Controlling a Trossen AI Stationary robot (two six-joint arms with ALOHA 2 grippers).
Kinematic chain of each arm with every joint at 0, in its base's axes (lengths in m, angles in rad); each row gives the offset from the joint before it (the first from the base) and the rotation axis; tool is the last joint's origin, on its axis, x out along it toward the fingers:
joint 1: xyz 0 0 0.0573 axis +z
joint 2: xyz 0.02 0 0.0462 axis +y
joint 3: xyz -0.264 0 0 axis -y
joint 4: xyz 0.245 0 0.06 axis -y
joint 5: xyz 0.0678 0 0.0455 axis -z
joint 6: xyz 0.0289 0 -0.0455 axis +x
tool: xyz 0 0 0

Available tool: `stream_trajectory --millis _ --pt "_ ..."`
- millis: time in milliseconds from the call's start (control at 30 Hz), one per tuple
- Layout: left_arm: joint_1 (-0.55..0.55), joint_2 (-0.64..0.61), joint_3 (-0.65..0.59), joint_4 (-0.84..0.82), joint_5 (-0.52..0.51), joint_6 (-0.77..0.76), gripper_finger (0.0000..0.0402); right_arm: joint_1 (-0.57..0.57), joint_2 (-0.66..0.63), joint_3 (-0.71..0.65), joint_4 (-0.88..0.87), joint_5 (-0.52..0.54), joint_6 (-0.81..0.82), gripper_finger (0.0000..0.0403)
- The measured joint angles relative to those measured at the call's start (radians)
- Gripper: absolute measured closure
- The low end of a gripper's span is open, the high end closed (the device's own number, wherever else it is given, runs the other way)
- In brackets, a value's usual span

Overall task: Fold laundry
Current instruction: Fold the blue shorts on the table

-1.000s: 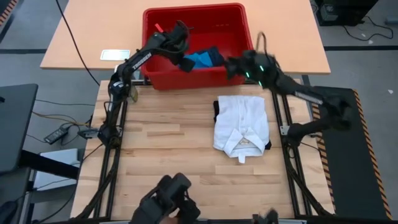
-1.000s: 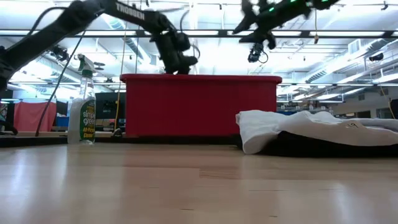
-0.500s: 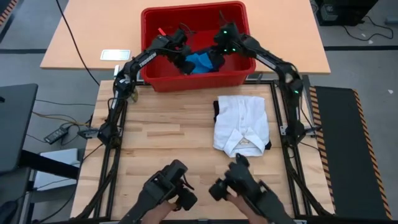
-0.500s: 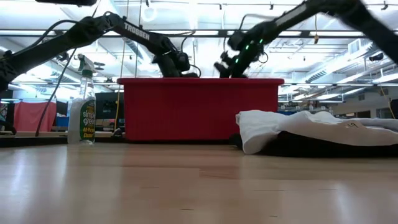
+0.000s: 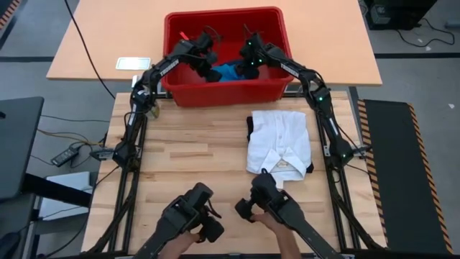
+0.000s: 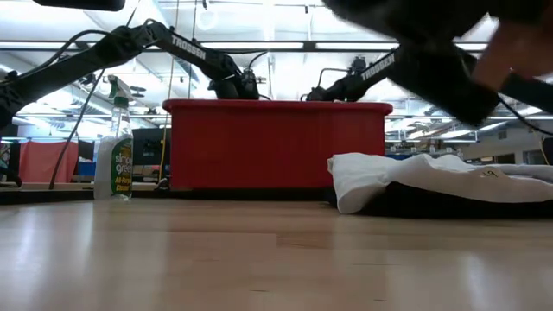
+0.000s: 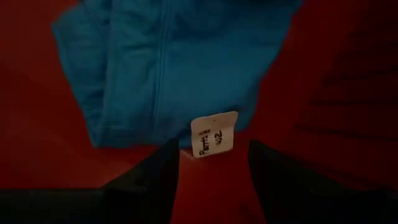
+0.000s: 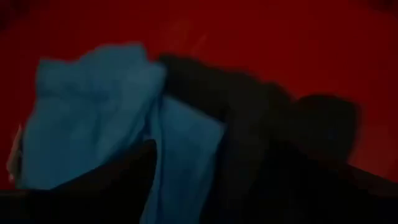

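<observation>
Since a second ago, when it hung above the basket's right rim, my right arm has swung in over the basket, and its jaws now reach down inside, beside the blue piece. From that wrist I see the right jaws spread wide with nothing between them, the blue piece and a dark cloth lying just ahead on the red floor. My left jaws sit inside the basket too, on the blue piece's other side, about where they were. They stand apart, and the blue piece with its small white tag lies just past the tips; I cannot tell whether they touch it, and they hold nothing.

Outside the basket, on the surface just in front of its right half, the white garment lies folded on a black shirt whose edge peeks out beneath. Left of the basket, in the low view, stands a spray bottle. Near the surface's front edge, well away from the basket, a person's hands hold two dark controller arms.
</observation>
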Motion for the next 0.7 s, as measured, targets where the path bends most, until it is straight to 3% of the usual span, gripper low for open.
stream_trajectory --millis 133,300,433,600,700 --pt "0.002 0.000 0.001 0.007 0.006 0.012 0.0210 -0.002 0.055 0.026 -0.054 -0.043 0.007 0.0064" --pt "0.003 -0.001 0.001 0.022 0.006 0.019 0.0210 -0.006 0.092 0.032 -0.069 -0.067 0.008 0.0120" --pt "0.012 -0.003 0.001 0.013 0.006 0.040 0.0210 -0.006 0.092 0.020 -0.029 -0.091 -0.020 0.0209" --pt "0.045 -0.058 -0.001 -0.003 0.005 0.044 0.0210 -0.016 0.078 0.016 0.028 -0.228 -0.001 0.0370" --pt "0.060 -0.122 0.002 0.000 -0.054 0.019 0.0210 -0.027 0.044 0.014 0.073 -0.286 0.090 0.0380"
